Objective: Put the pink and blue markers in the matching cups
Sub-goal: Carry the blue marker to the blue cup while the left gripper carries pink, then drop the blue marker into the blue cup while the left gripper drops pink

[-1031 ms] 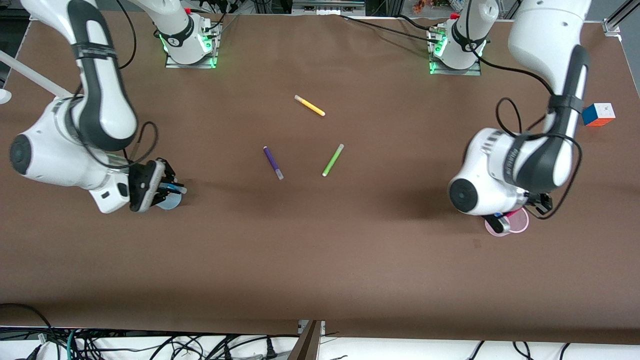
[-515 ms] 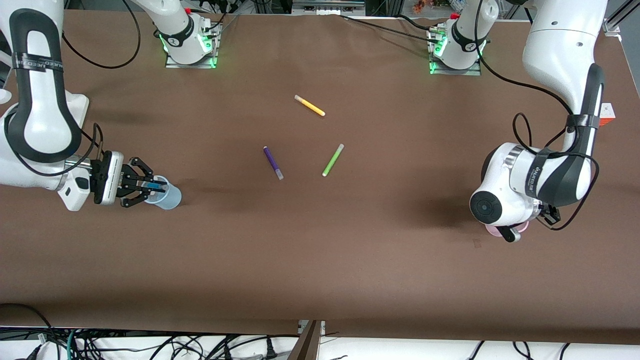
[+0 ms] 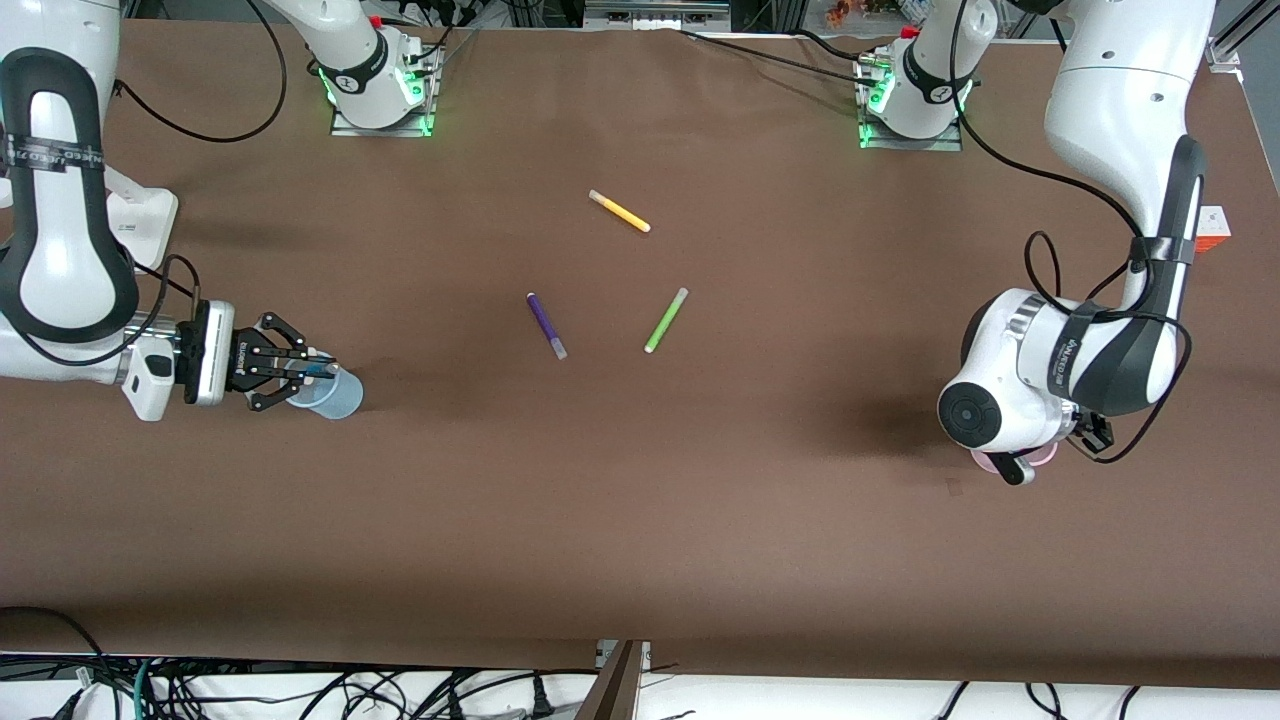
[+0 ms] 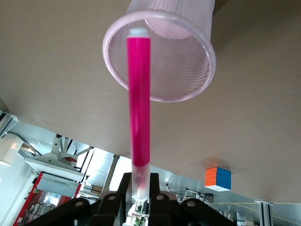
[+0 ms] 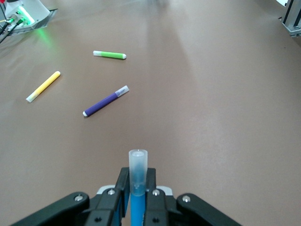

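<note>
Brown matting covers the whole desk (image 3: 640, 520), and its strip nearest the front camera carries no objects. Toward the left arm's end, the pale pink cup (image 3: 1040, 456) stands almost hidden under the left arm's wrist, only a sliver of rim showing in the front view. The left tool (image 4: 139, 194) hangs over that cup, clenched on the clear end of the pink marker (image 4: 139, 101); the left wrist view shows the marker pointing at the cup's open mouth, its pale tip seen against the rim. Whether the tip has entered the cup cannot be told. At the right arm's end, a little farther from the front camera, the pale blue cup (image 3: 333, 392) stands upright on the desk. The right tool (image 3: 308, 372) is at the cup's mouth, gripping the blue marker (image 5: 138, 188) between its fingers (image 5: 122, 188), with the greyish clear cap jutting out past them. Farther back, mid-desk, a purple marker (image 3: 546, 325) and a lime-green marker (image 3: 666, 319) lie flat, near each other but apart. A yellow marker (image 3: 619, 211) lies farther still, toward the arm bases. A colored puzzle cube (image 3: 1211, 228) sits at the desk's edge on the left arm's end, mostly hidden by that arm.
</note>
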Controlling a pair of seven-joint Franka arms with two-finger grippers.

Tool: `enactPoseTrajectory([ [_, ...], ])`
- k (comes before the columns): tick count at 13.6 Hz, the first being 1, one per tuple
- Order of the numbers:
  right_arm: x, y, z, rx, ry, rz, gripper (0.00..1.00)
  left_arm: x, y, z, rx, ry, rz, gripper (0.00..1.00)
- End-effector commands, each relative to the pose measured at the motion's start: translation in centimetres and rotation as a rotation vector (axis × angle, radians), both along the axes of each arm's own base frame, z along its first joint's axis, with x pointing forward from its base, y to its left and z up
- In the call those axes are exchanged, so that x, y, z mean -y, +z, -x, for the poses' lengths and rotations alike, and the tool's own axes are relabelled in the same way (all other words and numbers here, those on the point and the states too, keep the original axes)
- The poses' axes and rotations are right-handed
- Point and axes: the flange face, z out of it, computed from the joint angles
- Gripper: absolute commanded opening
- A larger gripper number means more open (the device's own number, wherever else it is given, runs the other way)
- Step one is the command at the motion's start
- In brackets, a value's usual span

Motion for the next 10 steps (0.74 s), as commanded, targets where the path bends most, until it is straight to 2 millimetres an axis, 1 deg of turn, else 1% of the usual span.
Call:
enactPoseTrajectory([
  [1, 1.1, -0.7, 0.4, 0.007, 0.01, -0.06, 0.0, 0.2, 0.0, 0.1, -0.009, -0.029, -0.011, 0.23],
  [3, 1.5, -1.6, 0.6, 0.004, 0.013, -0.096, 0.0, 0.2, -0.3, 0.4, -0.02, -0.029, -0.012, 0.23],
  [4, 1.9, -2.0, 0.8, -0.006, 0.01, -0.103, 0.0, 0.4, -0.2, 0.4, -0.021, -0.03, -0.012, 0.28],
  [5, 2.1, -2.3, 0.8, -0.01, 0.007, -0.103, 0.0, 0.5, -0.1, 0.4, -0.018, -0.031, -0.011, 0.4],
  [6, 2.2, -2.6, 0.9, -0.017, 0.006, -0.104, 0.0, 0.6, 0.2, 0.4, -0.012, -0.02, 0.002, 0.75],
  [7, 2.2, -3.1, 1.0, -0.025, 0.005, -0.105, 0.0, 0.1, 0.8, 0.3, -0.007, 0.0, 0.025, 1.0],
  [9, 3.0, -3.4, 1.1, -0.028, -0.005, -0.106, 0.0, 1.1, 3.0, 0.3, 0.032, 0.071, 0.131, 1.0],
  [10, 3.0, -3.4, 1.1, -0.035, -0.01, -0.106, 0.26, 1.4, 3.7, 0.2, 0.049, 0.103, 0.164, 1.0],
])
